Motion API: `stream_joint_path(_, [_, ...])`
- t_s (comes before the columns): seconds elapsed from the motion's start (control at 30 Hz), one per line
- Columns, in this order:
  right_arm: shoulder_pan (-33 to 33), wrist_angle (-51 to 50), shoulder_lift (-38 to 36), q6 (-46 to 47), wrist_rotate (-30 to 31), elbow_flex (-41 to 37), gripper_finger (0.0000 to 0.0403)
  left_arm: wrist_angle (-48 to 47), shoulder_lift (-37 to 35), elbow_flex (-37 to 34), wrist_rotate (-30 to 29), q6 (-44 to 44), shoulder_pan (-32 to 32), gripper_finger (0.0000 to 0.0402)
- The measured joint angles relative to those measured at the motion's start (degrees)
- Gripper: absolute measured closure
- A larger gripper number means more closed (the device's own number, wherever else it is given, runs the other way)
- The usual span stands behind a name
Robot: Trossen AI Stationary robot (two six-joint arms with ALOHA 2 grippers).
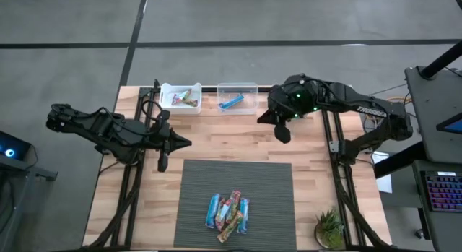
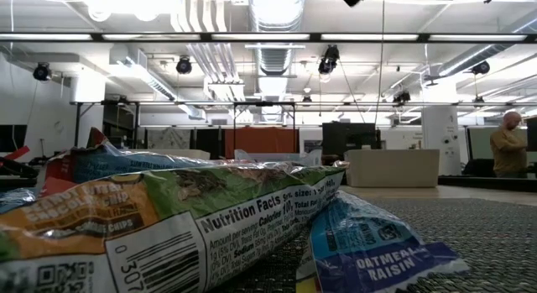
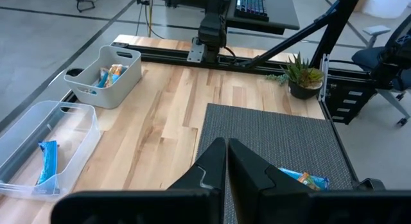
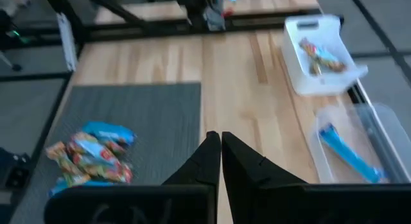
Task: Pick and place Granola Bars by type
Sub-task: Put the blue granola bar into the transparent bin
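Granola Bars (image 1: pixel 228 211) are being left piled on the mat (image 1: pixel 195 187); few are binned beyond it. Both grippers (image 1: pixel 189 143) (image 1: pixel 284 133) are being held pressed together, empty.

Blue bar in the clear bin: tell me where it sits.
In the high view, the blue bar lies in the clear bin at the table's far edge, beside the white bin, near the right gripper.
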Motion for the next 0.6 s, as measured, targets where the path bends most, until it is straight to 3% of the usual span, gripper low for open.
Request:
stream_joint_path(0.2, [2.7,5.3,-0.8,1.1,-0.2,0.1,0.0394,0.0,0.0,0.0,0.0,0.4,0.0,0.0402])
stream_joint_path(0.6, [8.8,5.8,-3.6,6.5,-0.1,0.0,0.0394,2.5,0.0,0.0,0.5,4.2,0.0,0.0402])
